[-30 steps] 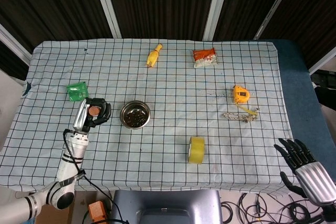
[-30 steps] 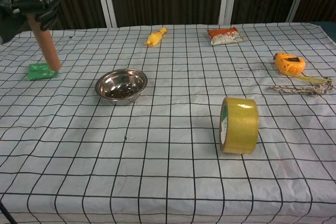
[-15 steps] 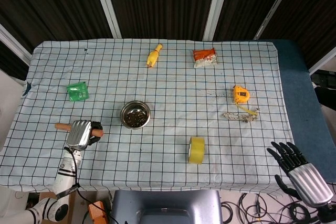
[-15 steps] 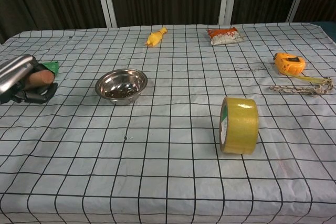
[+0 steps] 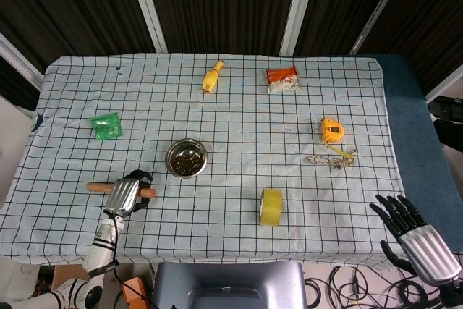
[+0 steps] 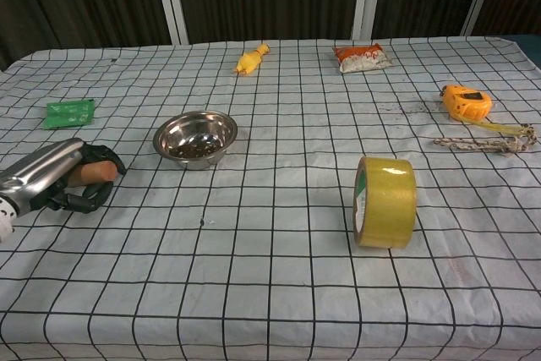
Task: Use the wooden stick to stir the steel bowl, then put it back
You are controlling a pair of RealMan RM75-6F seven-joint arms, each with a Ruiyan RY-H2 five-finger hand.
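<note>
A desk (image 5: pixel 239 106) under a checked cloth carries everything. The left hand (image 5: pixel 124 195) lies low at its front left, fingers (image 6: pixel 84 200) wrapped around the wooden stick (image 5: pixel 99 187), which lies roughly level just above the cloth. The right hand (image 5: pixel 418 235) hangs off the desk's front right corner, fingers spread, holding nothing. The steel bowl (image 5: pixel 187 158) stands just right of the stick, dark bits inside. A yellow tape roll (image 5: pixel 271 206) stands on edge near the front.

Shiny steel bowl (image 6: pixel 195 136), matt wooden stick (image 5: pixel 97 187), checked cloth (image 6: pixel 279 276).
</note>
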